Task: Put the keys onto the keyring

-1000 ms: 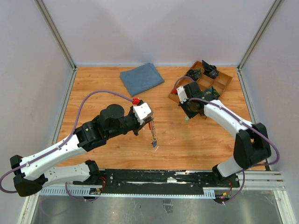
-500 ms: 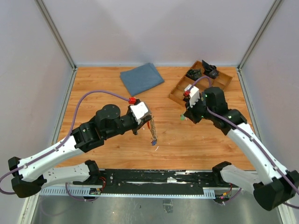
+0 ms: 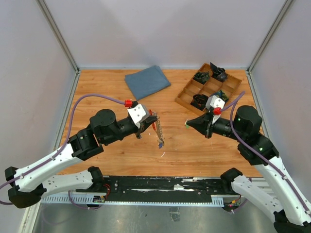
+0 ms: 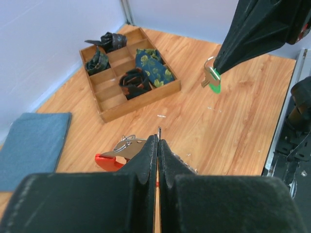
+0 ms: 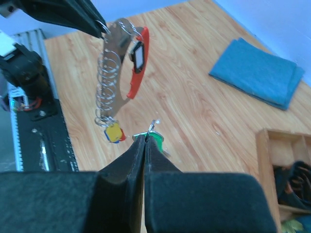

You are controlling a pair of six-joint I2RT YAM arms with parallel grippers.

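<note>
Mid-table, the left gripper (image 3: 154,118) is clamped on the keyring (image 5: 136,68), held aloft with the keys (image 5: 112,132) dangling below it (one end yellow and blue). To its right and apart from it, the right gripper (image 3: 187,124) pinches a green-ended key (image 4: 212,81). Farther back lie a blue cloth (image 3: 147,81) and a wooden tray (image 4: 141,103).

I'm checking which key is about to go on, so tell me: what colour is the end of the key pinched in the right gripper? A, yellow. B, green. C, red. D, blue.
B: the right gripper is shut on a small silver key whose end is bright green, seen most plainly in the left wrist view.
</note>
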